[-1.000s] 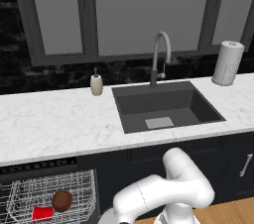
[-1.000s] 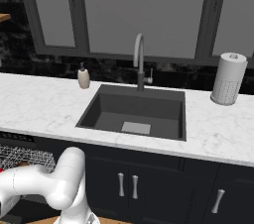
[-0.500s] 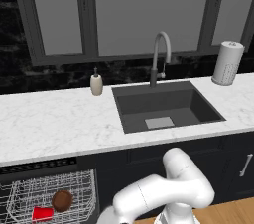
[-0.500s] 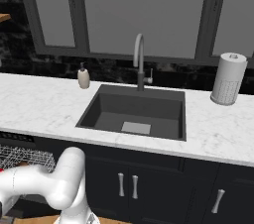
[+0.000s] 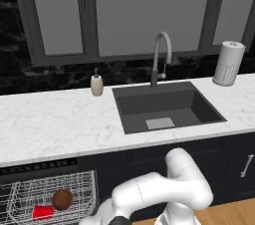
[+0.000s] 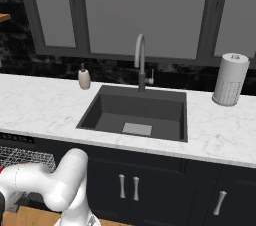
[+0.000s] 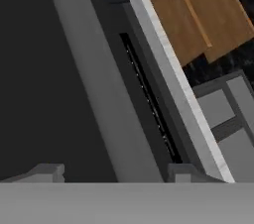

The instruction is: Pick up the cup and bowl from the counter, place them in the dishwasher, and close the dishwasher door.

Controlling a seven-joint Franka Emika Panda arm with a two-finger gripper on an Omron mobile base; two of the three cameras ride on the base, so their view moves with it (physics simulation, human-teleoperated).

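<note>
In the left base view the red cup point(image 5: 42, 212) and the reddish-brown bowl point(image 5: 62, 199) lie side by side in the white wire rack point(image 5: 50, 186) of the open dishwasher point(image 5: 40, 164), below the marble counter point(image 5: 50, 124). My arm bends down past the rack's right side, toward the bottom of the picture. The hand view is close on the dark dishwasher door point(image 7: 39, 69). My gripper point(image 7: 114, 171) is open. The door's grey bar handle point(image 7: 94, 69) runs between its two fingertips point(image 7: 47, 171), apart from both.
A dark sink point(image 5: 167, 107) with a curved tap point(image 5: 162, 57) is set in the counter. A beige soap dispenser point(image 5: 96, 84) stands to its left and a paper towel roll point(image 5: 228, 63) to its right. Dark cabinet doors point(image 6: 127, 187) with silver handles are under the sink.
</note>
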